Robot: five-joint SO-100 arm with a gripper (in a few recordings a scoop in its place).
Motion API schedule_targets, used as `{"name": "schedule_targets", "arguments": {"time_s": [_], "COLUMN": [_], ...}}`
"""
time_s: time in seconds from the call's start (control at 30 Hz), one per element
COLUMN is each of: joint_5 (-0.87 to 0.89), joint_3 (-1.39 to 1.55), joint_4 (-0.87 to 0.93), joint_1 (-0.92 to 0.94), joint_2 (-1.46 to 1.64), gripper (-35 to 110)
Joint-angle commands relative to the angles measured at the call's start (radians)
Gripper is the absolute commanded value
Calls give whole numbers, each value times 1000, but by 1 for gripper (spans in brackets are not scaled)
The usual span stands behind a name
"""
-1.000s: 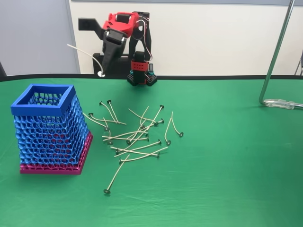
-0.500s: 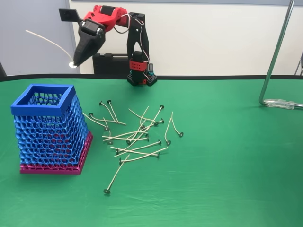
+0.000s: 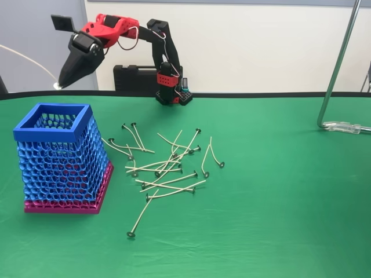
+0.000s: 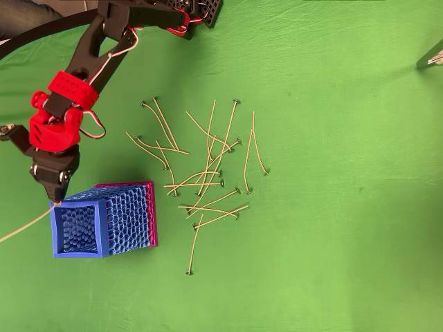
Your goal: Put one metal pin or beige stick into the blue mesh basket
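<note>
The blue mesh basket (image 3: 51, 134) (image 4: 128, 216) stands upright on its pink base at the left of the green table. My gripper (image 3: 60, 84) (image 4: 54, 196) hangs in the air above and just behind the basket's back rim, pointing mostly sideways and slightly down. It is shut on a beige stick (image 3: 26, 59) (image 4: 24, 225) near the stick's metal disc end. The stick's long end juts out to the left, past the picture's edge. Several more beige sticks with metal discs (image 3: 168, 162) (image 4: 204, 166) lie in a loose heap on the cloth to the right of the basket.
The arm's base (image 3: 172, 90) stands at the table's back edge with a black case (image 3: 136, 78) behind it. A metal stand pole (image 3: 339, 63) rises at the right, its foot (image 3: 348, 126) resting on the cloth. Open green cloth spreads across the front and right.
The arm has swung left with the stick in its grip, from behind the heap to above the basket's back rim. The sticks on the table have not moved.
</note>
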Motion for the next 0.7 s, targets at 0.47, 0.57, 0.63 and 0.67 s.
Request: {"name": "schedule_targets", "arguments": {"time_s": [0.47,0.57,0.63,0.67], "joint_5": [-61,-52,-51,-51], "joint_3": [-207,-172,-147,-140], "joint_4": [-95,-115,-137,-143], "joint_1": [-109,-104,-100,-98], "joint_2": [-107,-83,-71,-67], "gripper": [0,0,0,0]}}
